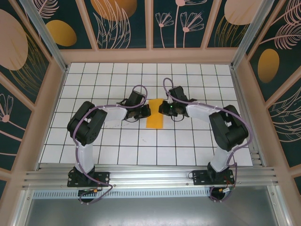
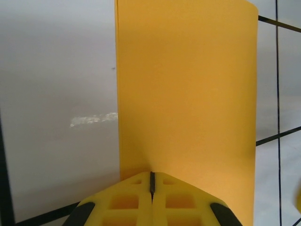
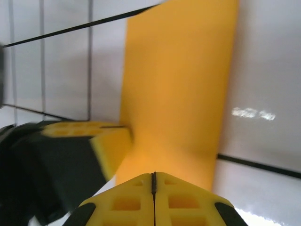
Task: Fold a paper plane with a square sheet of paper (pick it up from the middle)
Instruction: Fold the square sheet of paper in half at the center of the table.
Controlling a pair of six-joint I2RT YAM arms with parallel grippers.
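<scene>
The square sheet of paper (image 1: 154, 114) lies on the tiled table as a narrow orange-yellow rectangle, about one tile wide and two long. My left gripper (image 1: 147, 112) is shut, its yellow tips (image 2: 152, 177) resting on the sheet's (image 2: 188, 84) left edge. From the other side my right gripper (image 1: 162, 109) is shut too, with its tips (image 3: 154, 178) on the right edge of the sheet (image 3: 181, 80). The left gripper's fingers (image 3: 101, 141) also touch the paper in the right wrist view. Nothing sits between either pair of jaws. The paper plane is out of view.
The white grid-tiled table (image 1: 197, 84) is fenced by wooden-framed panels with a leaf pattern (image 1: 122, 23). An aluminium rail (image 1: 150, 176) runs along the near edge, where both arm bases are bolted.
</scene>
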